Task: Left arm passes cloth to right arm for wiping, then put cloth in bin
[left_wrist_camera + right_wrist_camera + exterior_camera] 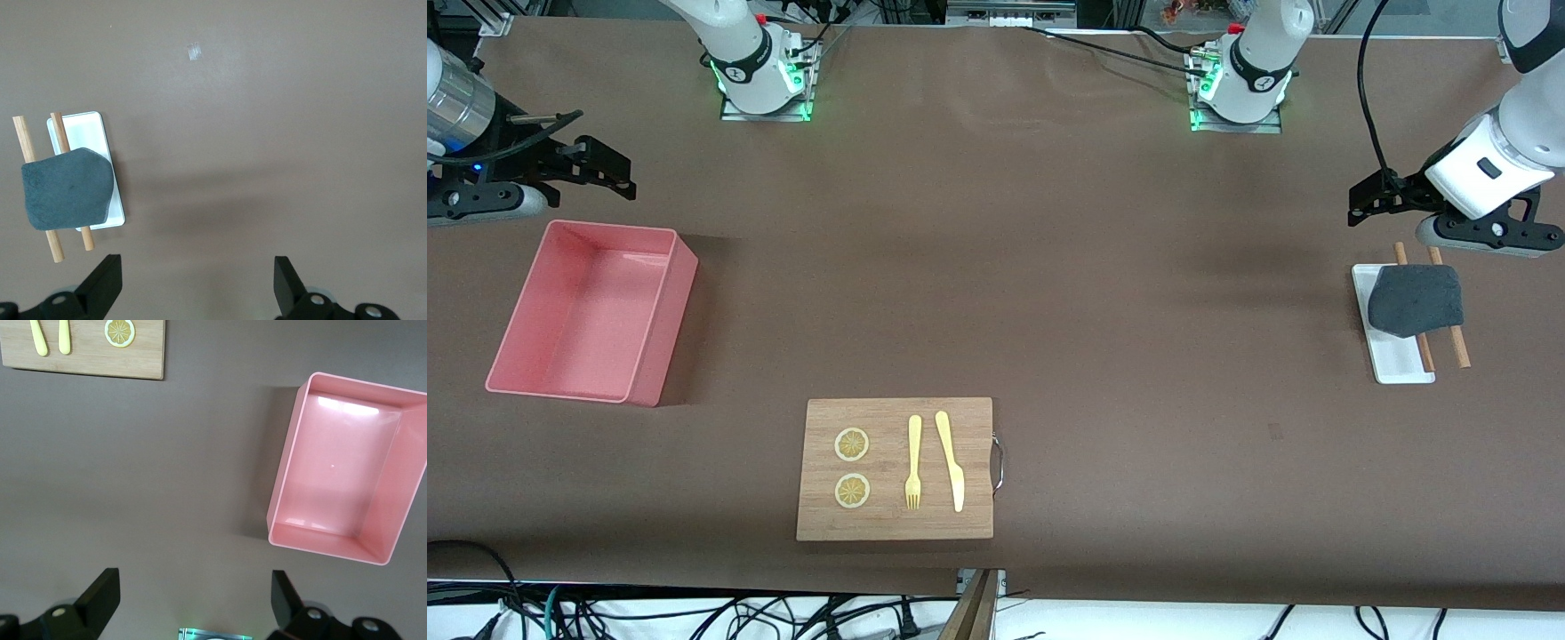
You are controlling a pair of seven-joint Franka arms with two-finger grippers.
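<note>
Even overhead light, soft shadows beside the bin (591, 311), perhaps slight glare inside it.

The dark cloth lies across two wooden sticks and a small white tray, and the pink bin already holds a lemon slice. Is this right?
Not quite. The pink bin is empty, as the right wrist view shows; the two lemon slices lie on the cutting board. The dark cloth does lie across two wooden sticks and the small white tray.

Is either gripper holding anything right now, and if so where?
Nothing is held. The left gripper and right gripper are open; the cloth lies on the white tray.
</note>
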